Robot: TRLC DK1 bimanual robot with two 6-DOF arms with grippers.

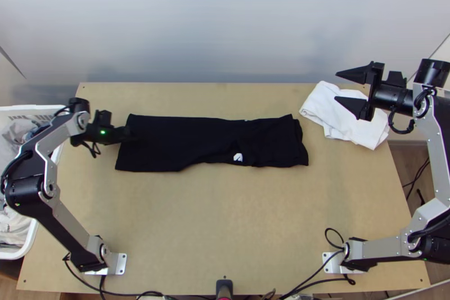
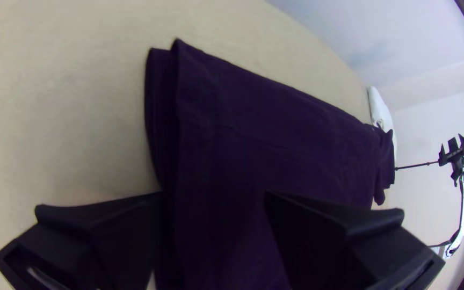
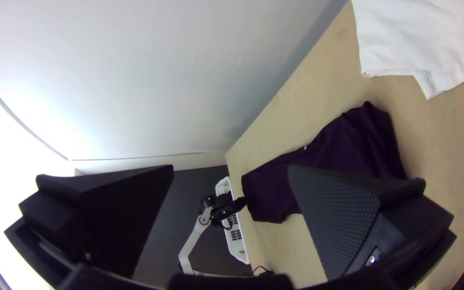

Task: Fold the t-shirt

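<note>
Left gripper fingers wide apart at shirt's end, contact undetermined | Right gripper fingers wide open, empty, near white cloth | Shirt folded, lengthwise across tabletop | Basket beside, pale wall behind

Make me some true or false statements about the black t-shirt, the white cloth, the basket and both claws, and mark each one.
1. The black t-shirt lies in a long, layered strip on the table. True.
2. The right claw is shut on the t-shirt. False: the right claw is open, near the white cloth.
3. The left claw is open at the t-shirt's end farther from the white cloth. True.
4. The basket stands beside the right arm and holds nothing. False: the basket is beside the left arm, with clothes in it.
5. The white cloth lies on top of the t-shirt. False: the two lie apart.
</note>
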